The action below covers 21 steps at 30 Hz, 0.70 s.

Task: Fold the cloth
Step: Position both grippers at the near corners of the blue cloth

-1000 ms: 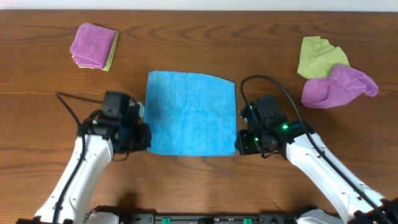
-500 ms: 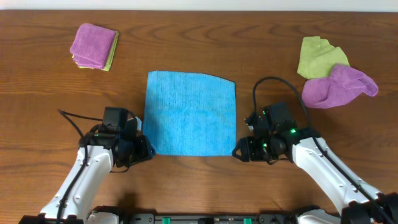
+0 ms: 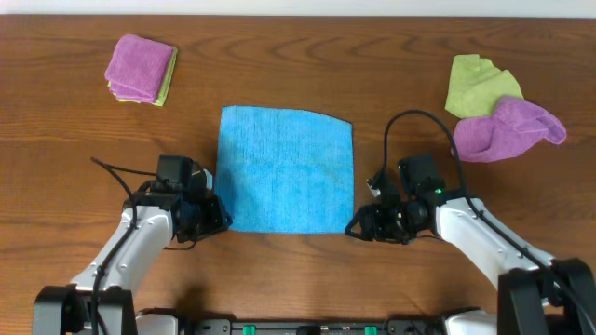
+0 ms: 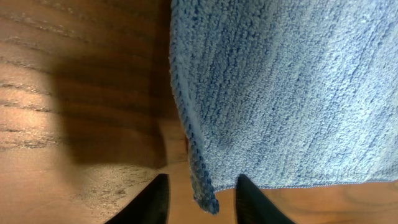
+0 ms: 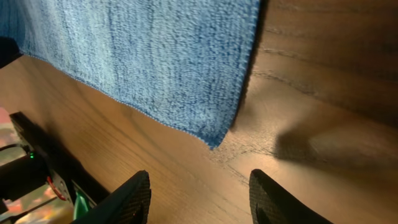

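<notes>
The sky-blue cloth (image 3: pixel 287 167) lies flat and spread out on the middle of the wooden table. My left gripper (image 3: pixel 210 216) sits at its near left corner. In the left wrist view the fuzzy hem of that corner (image 4: pixel 202 186) hangs between the two dark fingers (image 4: pixel 154 200), which stand a little apart from it on both sides, so the left gripper (image 4: pixel 201 178) is open. My right gripper (image 3: pixel 358 226) is at the near right corner. The right gripper (image 5: pixel 199 174) is open wide, and that corner's tip (image 5: pixel 213 140) lies just ahead of it, untouched.
A folded purple cloth on a yellow-green one (image 3: pixel 140 67) lies at the far left. At the far right a crumpled yellow-green cloth (image 3: pixel 473 84) sits beside a purple cloth (image 3: pixel 507 130). The table's near edge runs just behind both arms.
Both grippers have come down at the cloth's near corners. The left gripper, shut a second ago, has opened around the corner hem. The right gripper has widened.
</notes>
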Available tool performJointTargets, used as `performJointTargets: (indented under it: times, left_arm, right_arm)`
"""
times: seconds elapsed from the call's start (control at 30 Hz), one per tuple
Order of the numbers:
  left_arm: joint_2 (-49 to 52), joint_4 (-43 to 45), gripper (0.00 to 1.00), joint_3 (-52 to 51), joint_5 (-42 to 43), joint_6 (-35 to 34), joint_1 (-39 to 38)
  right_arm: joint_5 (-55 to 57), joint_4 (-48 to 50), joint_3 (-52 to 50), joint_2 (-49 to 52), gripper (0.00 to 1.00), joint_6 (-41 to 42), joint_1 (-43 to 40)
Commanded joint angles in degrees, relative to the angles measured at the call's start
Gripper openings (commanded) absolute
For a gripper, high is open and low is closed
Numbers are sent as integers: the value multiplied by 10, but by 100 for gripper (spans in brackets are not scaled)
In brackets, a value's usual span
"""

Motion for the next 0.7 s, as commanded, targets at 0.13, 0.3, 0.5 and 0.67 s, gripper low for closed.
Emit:
performJointTargets:
  times: [0.13,0.3,0.5,0.67]
  left_arm:
    - [4,6,26,-2,4,-1,2]
    - [4,9,22,-2,4,-1,2]
    - [4,9,22,-1,5,-3,2]
    - [4,10,22,-1,7,-3,2]
  right_arm:
    - [-33,7,-6,41,51,-16,-11]
    - [-33,28,-6,66,49,-4,-10]
    - [-33,61,-6,85,47,11,-9]
    - [-27,79,-6,114,41,15,-9]
